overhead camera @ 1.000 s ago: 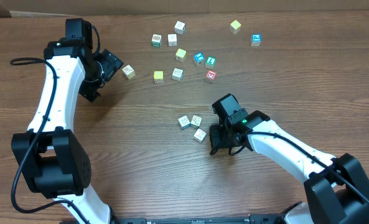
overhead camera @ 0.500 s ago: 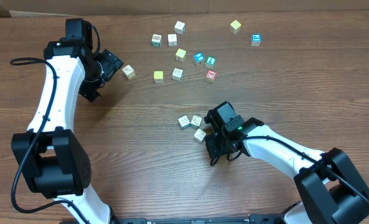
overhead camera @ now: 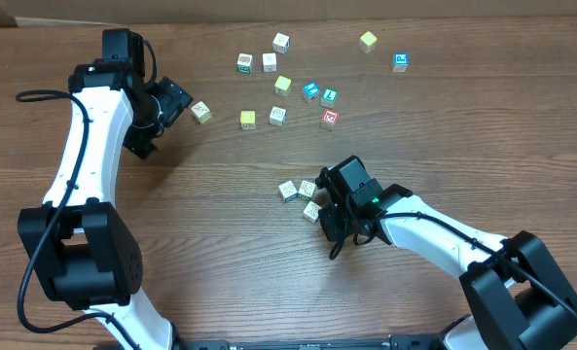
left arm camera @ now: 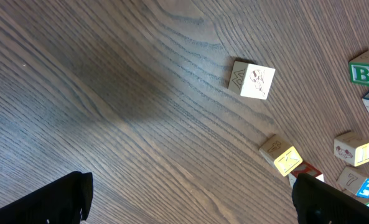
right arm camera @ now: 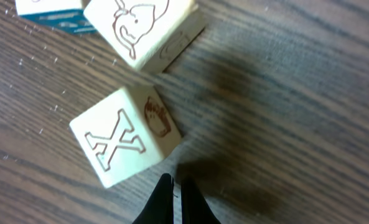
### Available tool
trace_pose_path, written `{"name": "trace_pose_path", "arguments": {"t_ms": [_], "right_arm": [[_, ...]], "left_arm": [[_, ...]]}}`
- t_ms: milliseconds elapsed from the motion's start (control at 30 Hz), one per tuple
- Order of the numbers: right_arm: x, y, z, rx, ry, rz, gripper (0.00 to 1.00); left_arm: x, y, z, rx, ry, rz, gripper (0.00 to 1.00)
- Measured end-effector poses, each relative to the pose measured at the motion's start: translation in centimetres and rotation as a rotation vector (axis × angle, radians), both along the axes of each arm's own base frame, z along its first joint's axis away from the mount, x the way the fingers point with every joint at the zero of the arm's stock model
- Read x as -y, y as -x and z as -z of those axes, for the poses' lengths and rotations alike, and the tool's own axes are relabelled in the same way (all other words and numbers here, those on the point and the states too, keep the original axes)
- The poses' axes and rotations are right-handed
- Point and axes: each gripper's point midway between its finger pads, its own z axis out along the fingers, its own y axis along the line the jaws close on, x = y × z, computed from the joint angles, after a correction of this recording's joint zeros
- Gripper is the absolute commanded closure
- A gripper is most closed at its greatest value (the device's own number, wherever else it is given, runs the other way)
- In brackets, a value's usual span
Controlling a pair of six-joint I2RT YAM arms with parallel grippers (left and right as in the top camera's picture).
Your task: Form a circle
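Observation:
A clump of three cream picture cubes (overhead camera: 302, 195) lies mid-table, a loose start of the circle. My right gripper (overhead camera: 325, 220) is shut and empty, its tips low on the wood just beside the lower cube (overhead camera: 312, 210). In the right wrist view the shut tips (right arm camera: 175, 185) sit right below the cube with an X face (right arm camera: 125, 146), and a cube with an elephant drawing (right arm camera: 144, 28) lies beyond it. My left gripper (overhead camera: 176, 98) hangs open at the upper left near a lone cream cube (overhead camera: 201, 112). That cube (left arm camera: 252, 79) lies to the right of the open left gripper (left arm camera: 187, 208).
Several loose cubes are scattered across the far middle of the table: yellow ones (overhead camera: 248, 119), blue-faced ones (overhead camera: 311, 91) and one with a red face (overhead camera: 330, 119). One blue cube (overhead camera: 400, 62) and a yellow cube (overhead camera: 368, 41) lie far right.
My right gripper has slid left, from a gap away to right beside the lower cube of the clump. The cubes and the left arm have not moved.

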Motion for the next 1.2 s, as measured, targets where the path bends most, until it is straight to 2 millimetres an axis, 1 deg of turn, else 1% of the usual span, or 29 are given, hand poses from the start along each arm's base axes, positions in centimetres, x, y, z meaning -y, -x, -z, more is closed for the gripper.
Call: {"name": "trace_pose_path", "arguments": {"t_ms": [633,700,800,933,1067,1200], "right_arm": [[0.3,-1.4,-0.1,0.07,0.029,0.002,0.96],[0.3,-1.4,0.0,0.069,0.031,0.004,0.96],[0.6,-0.8,0.2,0.041,0.043,0.0,0.96],[0.6,-0.4,0.3,0.025,0.037,-0.005,0.96],[0.4,-0.4,0.2,0.023,0.031,-0.011,0.96],[0.1,-0.9,0.0,0.051,0.019,-0.029,0.96]], "left_arm": [[0.0,0.0,0.0,0.0,0.0,0.0,0.0],[0.0,0.0,0.0,0.0,0.0,0.0,0.0],[0.0,0.0,0.0,0.0,0.0,0.0,0.0],[0.0,0.0,0.0,0.0,0.0,0.0,0.0],[0.0,0.0,0.0,0.0,0.0,0.0,0.0],[0.0,0.0,0.0,0.0,0.0,0.0,0.0]]}}
